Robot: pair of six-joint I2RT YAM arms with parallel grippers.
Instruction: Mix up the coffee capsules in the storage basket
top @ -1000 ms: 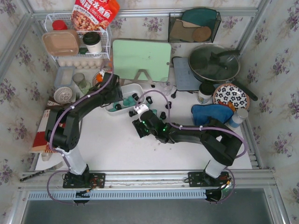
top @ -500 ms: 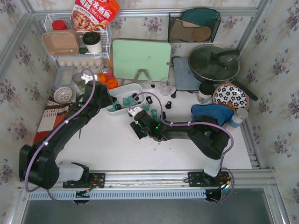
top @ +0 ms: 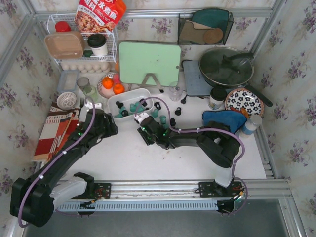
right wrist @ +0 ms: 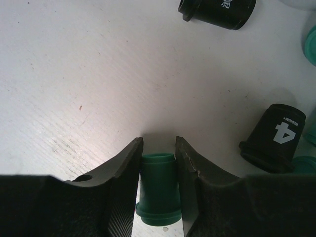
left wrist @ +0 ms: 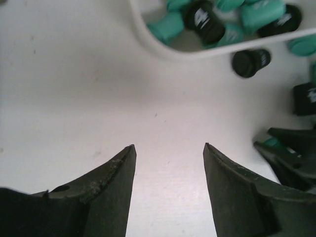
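Observation:
The white storage basket [top: 129, 102] stands at mid-table and holds teal and black coffee capsules [top: 134, 105]. Its rim [left wrist: 168, 49] crosses the top of the left wrist view, with one black capsule [left wrist: 251, 62] just outside it. More capsules [top: 163, 111] lie loose to the basket's right. My right gripper [top: 144, 136] is low on the table in front of the basket, shut on an upright teal capsule [right wrist: 158, 195], one finger on each side of it. My left gripper [top: 113, 129] stands open and empty over bare table, short of the basket's left end.
A black capsule marked 4 [right wrist: 276, 138] stands close right of the right gripper, and another [right wrist: 219, 10] lies ahead of it. Behind the basket are a plate of oranges [top: 111, 85], a green cutting board [top: 149, 63] and a small glass [top: 174, 91]. A blue cloth [top: 224, 118] lies at the right.
The left arm has drawn back from the basket toward the near left, uncovering it. The right gripper has come down slightly and closed its fingers onto the teal capsule.

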